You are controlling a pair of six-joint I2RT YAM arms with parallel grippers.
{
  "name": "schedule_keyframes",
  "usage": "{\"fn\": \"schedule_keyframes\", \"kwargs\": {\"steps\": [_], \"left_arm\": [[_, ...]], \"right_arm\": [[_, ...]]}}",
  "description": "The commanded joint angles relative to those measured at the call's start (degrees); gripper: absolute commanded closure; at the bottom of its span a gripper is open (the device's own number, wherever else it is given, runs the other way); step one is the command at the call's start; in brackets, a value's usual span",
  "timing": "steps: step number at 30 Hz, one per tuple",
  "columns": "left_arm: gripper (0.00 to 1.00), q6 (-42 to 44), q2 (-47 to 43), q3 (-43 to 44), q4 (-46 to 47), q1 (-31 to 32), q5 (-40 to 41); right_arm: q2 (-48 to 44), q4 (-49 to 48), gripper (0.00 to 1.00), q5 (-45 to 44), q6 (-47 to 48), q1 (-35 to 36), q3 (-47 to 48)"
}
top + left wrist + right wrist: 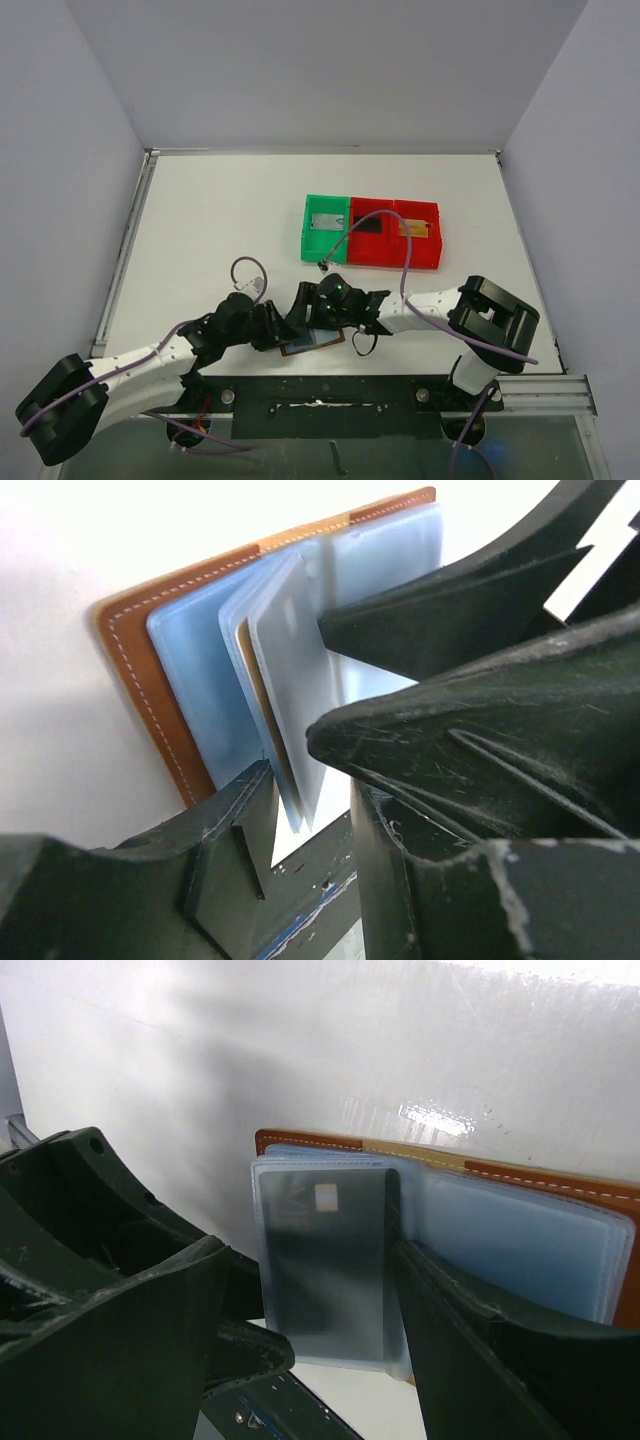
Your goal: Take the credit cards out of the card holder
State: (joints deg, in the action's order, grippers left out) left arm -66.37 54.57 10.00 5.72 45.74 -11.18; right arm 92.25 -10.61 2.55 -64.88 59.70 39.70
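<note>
The brown card holder (316, 345) lies open near the table's front edge, its grey-blue plastic sleeves (285, 670) fanned upward. A dark card (325, 1250) with a small chip sits inside one clear sleeve. My right gripper (335, 1310) is open around that sleeve, its right finger touching the sleeve's edge. My left gripper (310, 810) is open, with the lower edges of two raised sleeves in its gap and daylight beside them. Both grippers (278, 330) (318, 318) crowd over the holder in the top view. A grey card (325, 225), a black card (368, 224) and a golden card (413, 230) lie in trays.
A green tray (312, 250) and a two-compartment red tray (390, 258) stand side by side behind the arms. A black metal rail (330, 392) runs along the near table edge just below the holder. Purple cables loop off both arms.
</note>
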Motion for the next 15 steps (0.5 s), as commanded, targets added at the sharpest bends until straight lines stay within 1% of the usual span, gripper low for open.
{"fn": "schedule_keyframes", "kwargs": {"steps": [1,5,7,8,10,11,13,15], "left_arm": [[0.65,2.3,-1.7,3.7,5.7,0.1,-2.4],[0.65,2.4,-1.6,3.2,9.2,0.1,-4.9],[0.65,2.0,-1.5,2.9,10.9,0.1,-5.9],[0.65,1.9,-1.7,3.0,10.8,0.1,-6.0],[0.65,2.1,-2.2,3.3,9.0,0.1,-5.2],[0.65,2.2,-2.6,3.2,8.7,0.1,-4.9],[0.65,2.0,-3.8,2.9,8.7,0.1,-4.5],[0.65,2.0,-4.8,3.3,7.3,0.1,-3.8]], "right_arm": [[0.3,7.7,0.3,-0.6,3.1,1.0,2.1],[2.4,13.9,0.3,-2.7,4.3,2.3,6.3],[3.1,15.6,0.33,-3.8,4.4,3.0,7.8],[3.3,16.0,0.36,-4.4,4.4,3.3,8.1],[2.9,15.7,0.5,-4.8,3.6,3.5,8.0],[2.4,14.8,0.54,-4.8,2.7,3.4,7.4],[1.3,10.9,0.59,-3.8,2.3,3.1,6.0],[0.4,10.0,0.64,-4.3,1.8,2.7,5.2]]}}
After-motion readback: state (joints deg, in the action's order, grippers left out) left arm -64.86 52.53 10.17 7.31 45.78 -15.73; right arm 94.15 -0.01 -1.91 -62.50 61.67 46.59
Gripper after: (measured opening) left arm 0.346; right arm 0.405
